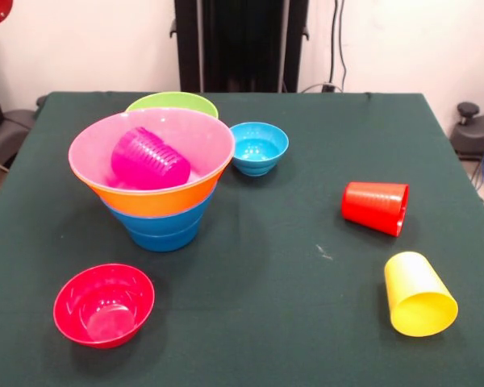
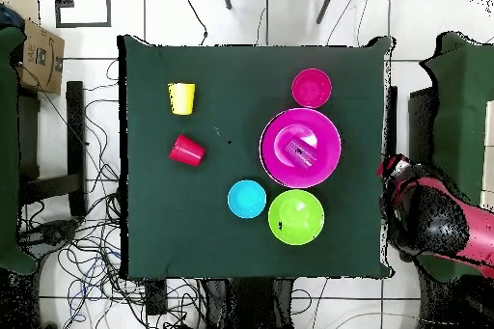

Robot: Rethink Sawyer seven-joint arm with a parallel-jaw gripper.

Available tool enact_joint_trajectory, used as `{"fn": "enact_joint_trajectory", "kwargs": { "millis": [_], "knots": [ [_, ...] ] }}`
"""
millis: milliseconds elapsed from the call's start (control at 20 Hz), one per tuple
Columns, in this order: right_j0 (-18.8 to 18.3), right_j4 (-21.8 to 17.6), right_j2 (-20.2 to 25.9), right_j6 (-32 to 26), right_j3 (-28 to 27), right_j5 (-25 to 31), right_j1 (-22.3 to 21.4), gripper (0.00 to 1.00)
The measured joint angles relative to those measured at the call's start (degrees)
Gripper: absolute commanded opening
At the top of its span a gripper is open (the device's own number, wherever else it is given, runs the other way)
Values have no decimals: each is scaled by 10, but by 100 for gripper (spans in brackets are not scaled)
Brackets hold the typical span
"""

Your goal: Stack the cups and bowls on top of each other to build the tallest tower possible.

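The tower [image 1: 163,230] stands left of centre: blue bowls at the base, the orange bowl [image 1: 157,200] above them and the pink bowl [image 1: 206,133] on top. The purple cup [image 1: 149,159] lies on its side inside the pink bowl; it also shows in the overhead view [image 2: 299,151]. The green bowl [image 1: 172,103] stands just behind the tower, and the small light-blue bowl [image 1: 259,147] to its right. The small red bowl [image 1: 104,305] sits near the front. The red cup [image 1: 375,207] and the yellow cup [image 1: 419,294] lie on their sides at the right. The arm's end with the gripper [image 2: 394,166] is off the table's edge, away from all of them.
The dark green table [image 1: 274,266] has open cloth between the tower and the two lying cups. The red and black arm [image 2: 439,224] is drawn back beside the table. Cables and a cardboard box [image 2: 39,55] lie on the floor around it.
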Motion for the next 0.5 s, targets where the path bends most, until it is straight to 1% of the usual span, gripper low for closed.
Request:
{"fn": "enact_joint_trajectory", "kwargs": {
  "millis": [50,100,150,300,500],
  "knots": [
    [-11,14,13,0,8,0,1,0],
    [-25,38,28,0,19,0,2,0],
    [-31,49,34,0,25,0,3,0],
    [-54,109,60,0,56,1,6,0],
    [-61,147,73,0,82,1,9,0]
  ]
}}
